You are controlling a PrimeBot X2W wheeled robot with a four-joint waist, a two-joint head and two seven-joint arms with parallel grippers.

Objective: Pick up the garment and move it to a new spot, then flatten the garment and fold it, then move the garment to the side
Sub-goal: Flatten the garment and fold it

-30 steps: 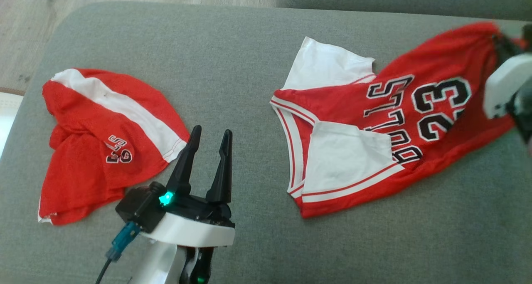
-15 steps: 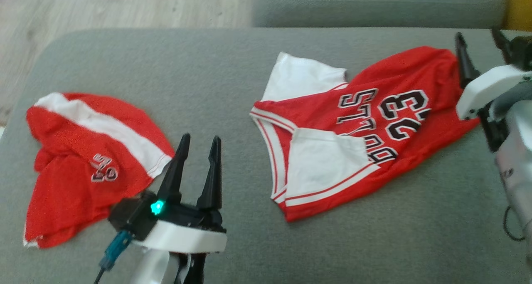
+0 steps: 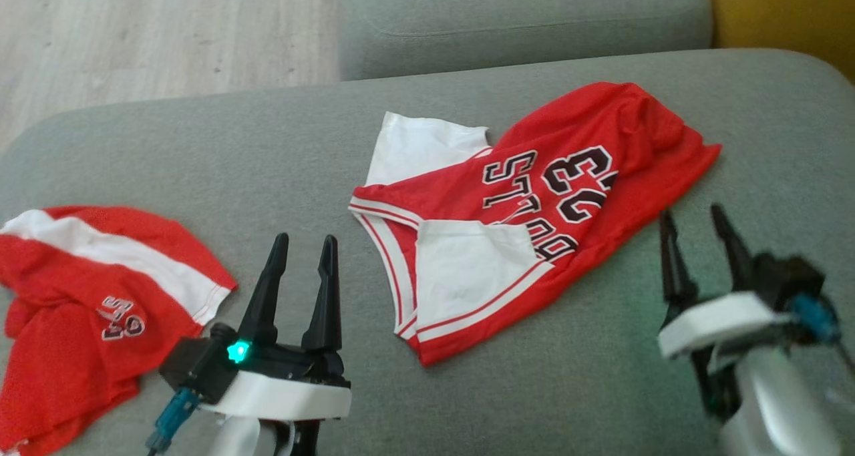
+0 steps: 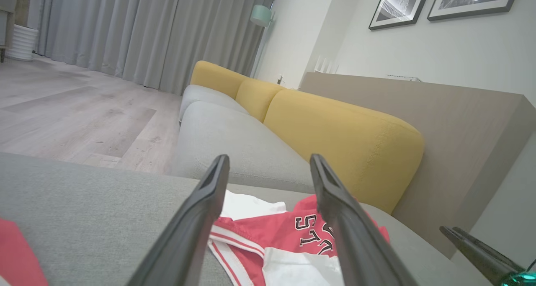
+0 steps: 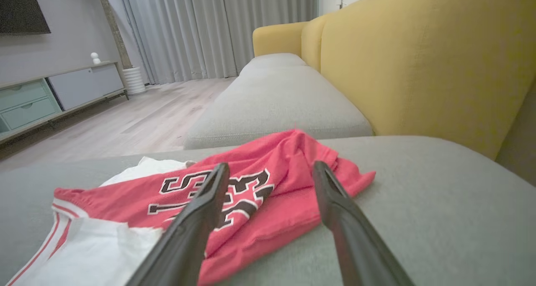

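One jersey, one crumpled garment — two claws

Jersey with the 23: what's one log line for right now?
jersey: rumpled on grey cushion | left fingers: open, empty | right fingers: open, empty, near jersey

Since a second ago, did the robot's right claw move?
Yes. The right gripper has left the far red end of the jersey and drawn back toward the robot, now open and apart from it.
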